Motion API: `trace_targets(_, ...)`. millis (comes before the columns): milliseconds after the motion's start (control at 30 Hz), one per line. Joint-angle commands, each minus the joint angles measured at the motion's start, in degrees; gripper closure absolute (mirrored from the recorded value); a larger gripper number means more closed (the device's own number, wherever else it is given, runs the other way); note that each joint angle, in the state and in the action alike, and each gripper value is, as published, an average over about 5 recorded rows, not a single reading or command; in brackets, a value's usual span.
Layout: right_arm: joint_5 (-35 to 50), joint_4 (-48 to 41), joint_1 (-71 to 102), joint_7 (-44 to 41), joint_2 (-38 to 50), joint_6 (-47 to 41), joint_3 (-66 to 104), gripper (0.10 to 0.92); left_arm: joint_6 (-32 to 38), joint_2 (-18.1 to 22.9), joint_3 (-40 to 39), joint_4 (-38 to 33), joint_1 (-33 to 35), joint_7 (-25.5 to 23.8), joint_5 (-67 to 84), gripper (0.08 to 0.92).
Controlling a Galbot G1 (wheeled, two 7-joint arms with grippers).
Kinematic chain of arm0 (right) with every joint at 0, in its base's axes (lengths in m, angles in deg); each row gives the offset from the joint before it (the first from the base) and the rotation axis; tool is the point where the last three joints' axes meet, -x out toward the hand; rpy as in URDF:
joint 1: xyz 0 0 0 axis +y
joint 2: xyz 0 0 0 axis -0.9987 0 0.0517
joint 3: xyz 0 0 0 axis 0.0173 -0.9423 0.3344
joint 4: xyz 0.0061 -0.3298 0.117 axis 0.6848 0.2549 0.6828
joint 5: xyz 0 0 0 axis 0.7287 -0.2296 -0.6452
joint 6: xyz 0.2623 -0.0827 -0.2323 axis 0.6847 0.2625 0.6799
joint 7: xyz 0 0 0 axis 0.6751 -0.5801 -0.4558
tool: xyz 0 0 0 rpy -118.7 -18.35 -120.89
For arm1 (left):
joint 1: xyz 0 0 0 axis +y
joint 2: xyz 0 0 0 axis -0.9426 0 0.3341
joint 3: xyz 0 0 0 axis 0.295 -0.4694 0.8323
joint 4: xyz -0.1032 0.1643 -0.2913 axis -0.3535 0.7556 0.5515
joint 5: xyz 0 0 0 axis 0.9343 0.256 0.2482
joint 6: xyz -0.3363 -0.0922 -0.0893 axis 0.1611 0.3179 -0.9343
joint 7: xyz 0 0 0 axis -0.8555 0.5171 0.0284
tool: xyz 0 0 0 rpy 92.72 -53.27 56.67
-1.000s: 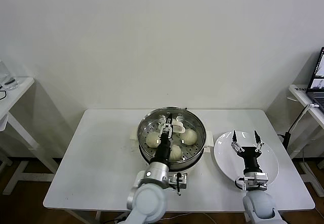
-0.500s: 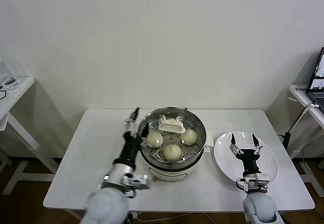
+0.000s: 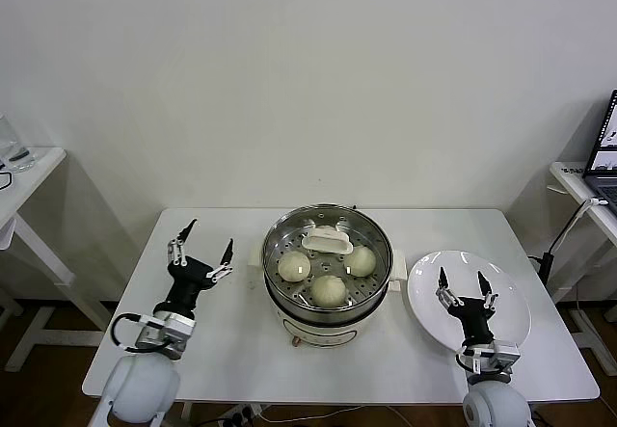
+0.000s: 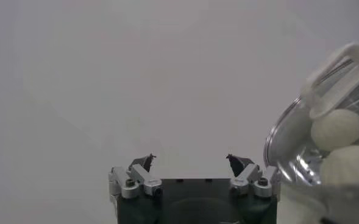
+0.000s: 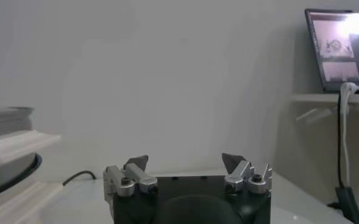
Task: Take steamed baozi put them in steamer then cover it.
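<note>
The steamer [image 3: 328, 271] stands in the middle of the white counter [image 3: 212, 345]. It is a shiny steel pot on a white base. The glass cover [image 3: 328, 249] lies on top of it, and its white handle [image 3: 328, 241] sits near the far side of the pot. Through the glass I can see three baozi [image 3: 329, 290] on the tray with holes: one on the left, one on the right and one nearer to the robot. The handle may hide a fourth bun; I cannot tell this.

The left pincer [image 3: 201, 247] is over the counter on the left of the steamer, apart from it. Its two fingers point forward and stand wide open, and nothing is between them. In the left wrist view the same pincer [image 4: 191, 163] shows its two dark tips far from each other, and the edge of the cover [image 4: 316, 131] with two buns under it appears at the side.

The right pincer [image 3: 462, 280] is over the white plate [image 3: 511, 331], which lies on the counter at the right of the steamer, close beside it. This pincer is also wide open and holds nothing. In the right wrist view its tips [image 5: 185, 162] are spread, and a laptop [image 5: 341, 52] stands on a side table behind.
</note>
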Motion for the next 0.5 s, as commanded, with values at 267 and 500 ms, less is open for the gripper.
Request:
trace_targets(267,1.5,2.6,2.9,-0.8,-0.5,-1.4,0.5,0.203,9.5,1.5,7.9,8.5,3.4,-2.1,16.0,0.177)
trace_targets(500,0.8,2.7,3.0,-0.9,-0.4,-1.1,0.3,0.203,10.4,1.7,8.2,8.7,3.6,-2.2,15.8,0.177)
